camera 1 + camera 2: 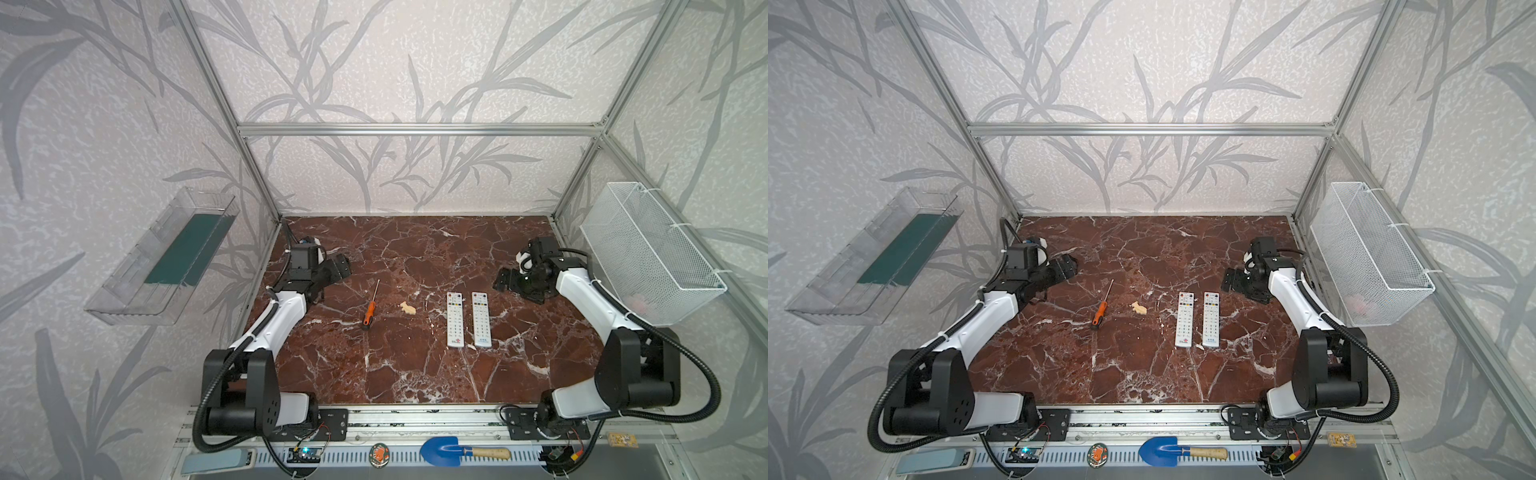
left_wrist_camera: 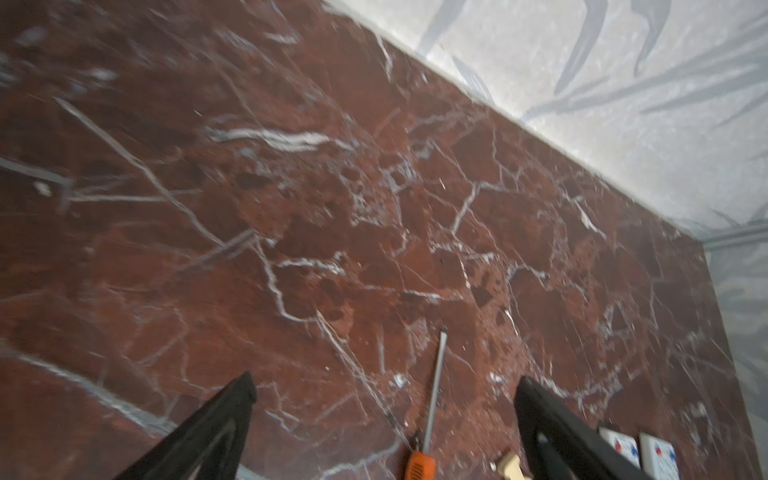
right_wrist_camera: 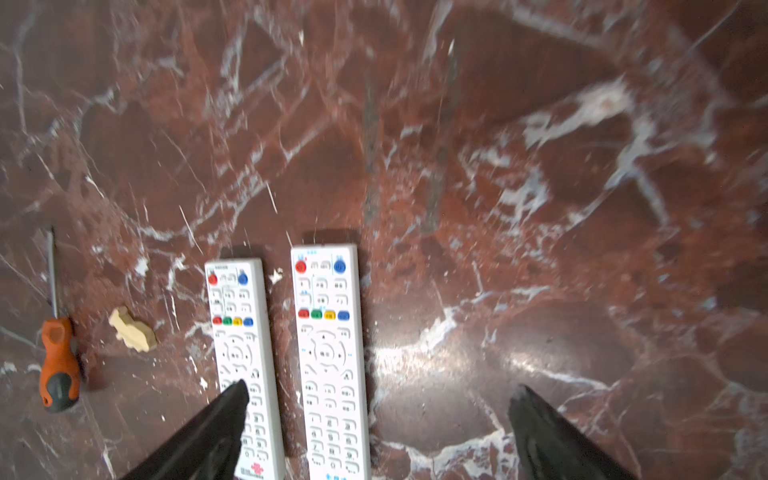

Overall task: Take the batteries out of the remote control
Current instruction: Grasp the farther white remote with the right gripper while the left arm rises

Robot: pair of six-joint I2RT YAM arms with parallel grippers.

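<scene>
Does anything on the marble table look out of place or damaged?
Nothing looks spilled or broken. The two white remote controls lie side by side, buttons up. Only the small cream-coloured lump between them and the orange-handled screwdriver seems stray; what it is I cannot tell.

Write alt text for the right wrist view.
A white remote control lies buttons up beside a second remote on a red-brown marble table, the open, empty right tool in the foreground. A small beige piece and an orange-handled screwdriver lie nearby.
</scene>
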